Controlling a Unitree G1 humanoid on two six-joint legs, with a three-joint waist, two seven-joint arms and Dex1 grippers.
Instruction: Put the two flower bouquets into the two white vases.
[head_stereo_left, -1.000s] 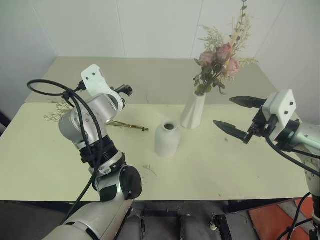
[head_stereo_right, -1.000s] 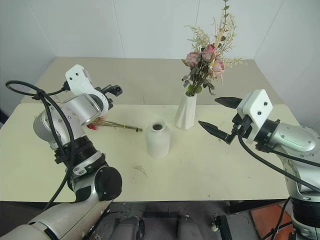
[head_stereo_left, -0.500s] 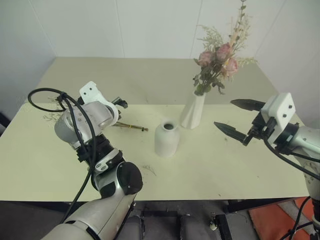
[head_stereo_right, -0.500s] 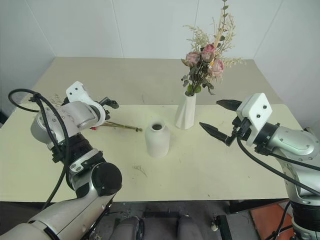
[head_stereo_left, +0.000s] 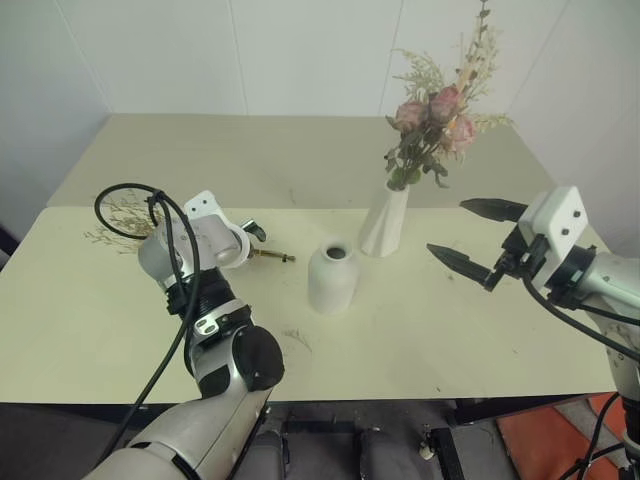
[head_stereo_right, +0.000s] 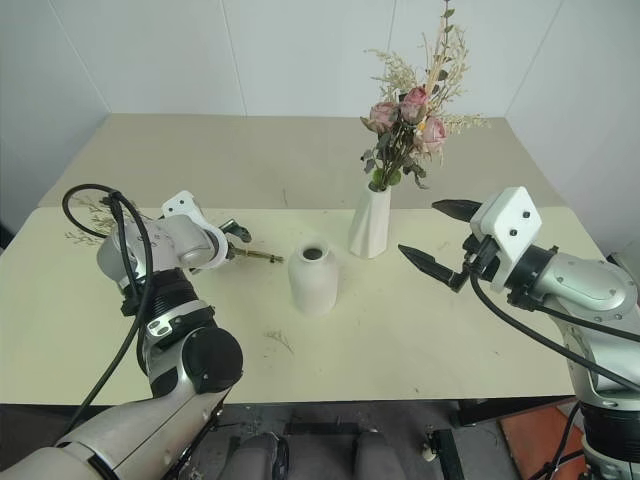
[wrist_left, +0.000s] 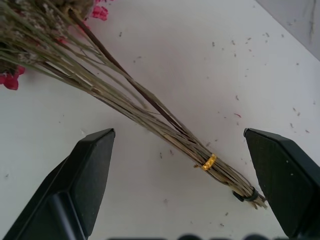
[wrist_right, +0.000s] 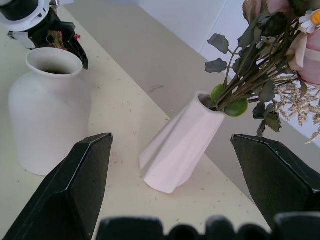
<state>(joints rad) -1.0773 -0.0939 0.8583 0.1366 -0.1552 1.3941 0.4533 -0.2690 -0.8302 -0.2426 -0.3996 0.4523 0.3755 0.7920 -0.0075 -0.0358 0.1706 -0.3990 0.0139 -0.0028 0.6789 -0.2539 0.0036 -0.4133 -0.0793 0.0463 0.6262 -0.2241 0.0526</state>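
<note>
The pale pink rose bouquet (head_stereo_left: 438, 112) stands in the tall slim white vase (head_stereo_left: 386, 222) at the back right. The shorter rounded white vase (head_stereo_left: 333, 277) stands empty at mid-table. On the table to its left lies the dried tan grass bouquet (wrist_left: 150, 107), magenta bits near its head and a gold band near its stem ends (head_stereo_left: 272, 257). My left gripper (wrist_left: 178, 134) is open and tilted down just above these stems, one finger on each side. My right gripper (head_stereo_left: 449, 226) hangs open and empty to the right of the tall vase.
The cream table (head_stereo_left: 450, 340) carries small plant crumbs; a second table (head_stereo_left: 300, 150) adjoins it at the back, against white walls. A black cable loop (head_stereo_left: 125, 200) rises from my left arm, above the grass heads.
My left gripper has sunk toward the table and tipped downward, coming close over the dried bouquet's stems. The right arm, the vases and the bouquets have stayed put.
</note>
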